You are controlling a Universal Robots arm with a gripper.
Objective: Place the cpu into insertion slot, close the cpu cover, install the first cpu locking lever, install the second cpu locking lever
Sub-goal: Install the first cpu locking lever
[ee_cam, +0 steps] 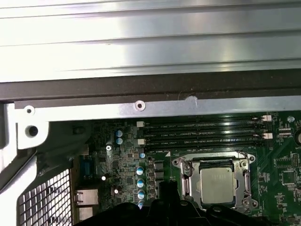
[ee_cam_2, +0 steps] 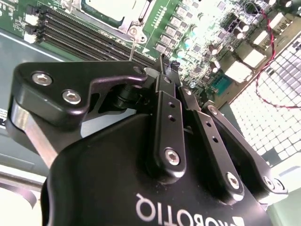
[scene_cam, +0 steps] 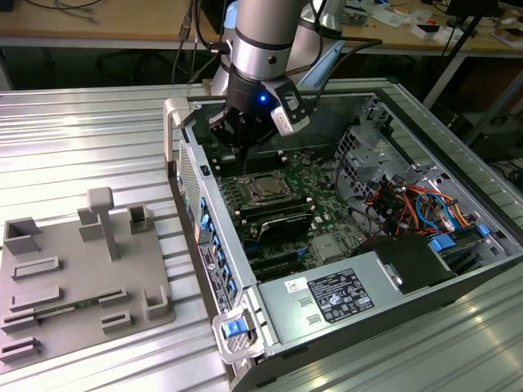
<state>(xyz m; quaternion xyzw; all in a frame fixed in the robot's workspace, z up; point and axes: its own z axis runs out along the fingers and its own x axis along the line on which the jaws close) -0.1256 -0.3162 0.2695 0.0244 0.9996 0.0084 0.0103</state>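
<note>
The cpu point(ee_cam: 217, 184), a silver-topped square, lies in the insertion slot point(scene_cam: 265, 189) on the green motherboard. The cpu cover point(ee_cam: 246, 178), a silvery frame, lies flat around it. In the exterior view my gripper point(scene_cam: 243, 147) hangs just above the board, beside the slot on the side toward the case's back wall. In the second wrist view the gripper point(ee_cam_2: 165, 63) has its black fingers pressed together with nothing visible between them. A thin metal lever rod point(ee_cam_2: 132, 48) stands up next to the fingertips, between them and the slot point(ee_cam_2: 113, 12).
Long black memory slots point(ee_cam: 202, 132) run beside the socket. A grey-labelled power-supply box point(scene_cam: 343, 298) fills the case's near end. Coloured cables point(scene_cam: 409, 204) and a drive cage sit on the exterior view's right. A grey fixture plate point(scene_cam: 73, 278) lies outside on the left.
</note>
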